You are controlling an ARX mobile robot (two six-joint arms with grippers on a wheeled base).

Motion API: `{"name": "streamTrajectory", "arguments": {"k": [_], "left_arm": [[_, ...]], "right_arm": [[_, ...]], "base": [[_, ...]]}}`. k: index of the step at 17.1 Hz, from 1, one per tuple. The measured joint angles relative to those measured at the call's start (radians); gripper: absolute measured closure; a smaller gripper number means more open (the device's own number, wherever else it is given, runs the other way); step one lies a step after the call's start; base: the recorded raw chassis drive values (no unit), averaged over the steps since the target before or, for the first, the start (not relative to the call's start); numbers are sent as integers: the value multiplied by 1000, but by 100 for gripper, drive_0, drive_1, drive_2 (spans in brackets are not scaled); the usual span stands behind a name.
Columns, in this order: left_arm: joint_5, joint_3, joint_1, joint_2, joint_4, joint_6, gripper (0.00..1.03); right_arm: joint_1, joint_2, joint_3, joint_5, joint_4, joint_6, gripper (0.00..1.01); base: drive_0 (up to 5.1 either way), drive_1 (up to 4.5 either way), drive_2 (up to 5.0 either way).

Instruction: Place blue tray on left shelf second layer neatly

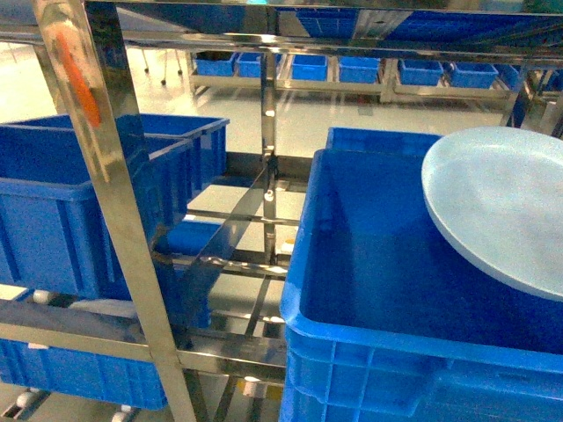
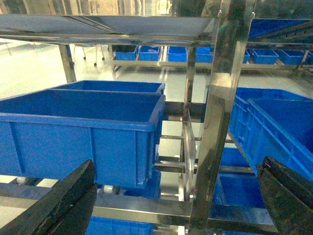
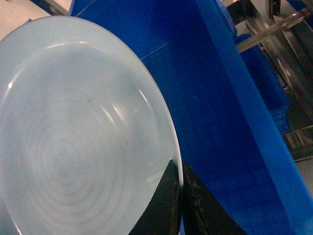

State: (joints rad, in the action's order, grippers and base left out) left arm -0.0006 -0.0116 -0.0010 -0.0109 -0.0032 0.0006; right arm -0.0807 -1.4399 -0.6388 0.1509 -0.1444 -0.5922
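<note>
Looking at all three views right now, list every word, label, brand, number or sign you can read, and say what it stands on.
None can be read: the blue tray, the dark-blue crates and the steel shelf show no lettering in any view.

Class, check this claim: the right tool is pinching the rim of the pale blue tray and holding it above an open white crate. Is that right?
Not quite. The crate is deep blue, not white, as the head view shows. The rest stands: the right tool is pinching the rim of the pale blue tray and holding it above that open crate.
</note>
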Motion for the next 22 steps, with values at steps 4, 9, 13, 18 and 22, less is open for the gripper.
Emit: {"name": "streamTrajectory", "arguments": {"k": [4,9,13,18,22], "left_arm": [[0,0,0,0,0,0,5],[0,0,0,0,0,0,5],[0,0,0,0,0,0,5],[0,0,0,0,0,0,5],[0,0,0,0,0,0,5]], "right_arm": [[69,-80,-54,-52,-42,1,99],[84,-233,-88,-138,-106,6,97],[92,-126,-71,-87,-110,4,61],[6,278,103,45,143,4,17],[-159,698,235,115,545,156,3]], "base": [[0,0,0],[0,0,0],[0,0,0],[0,0,0],[0,0,0]]}}
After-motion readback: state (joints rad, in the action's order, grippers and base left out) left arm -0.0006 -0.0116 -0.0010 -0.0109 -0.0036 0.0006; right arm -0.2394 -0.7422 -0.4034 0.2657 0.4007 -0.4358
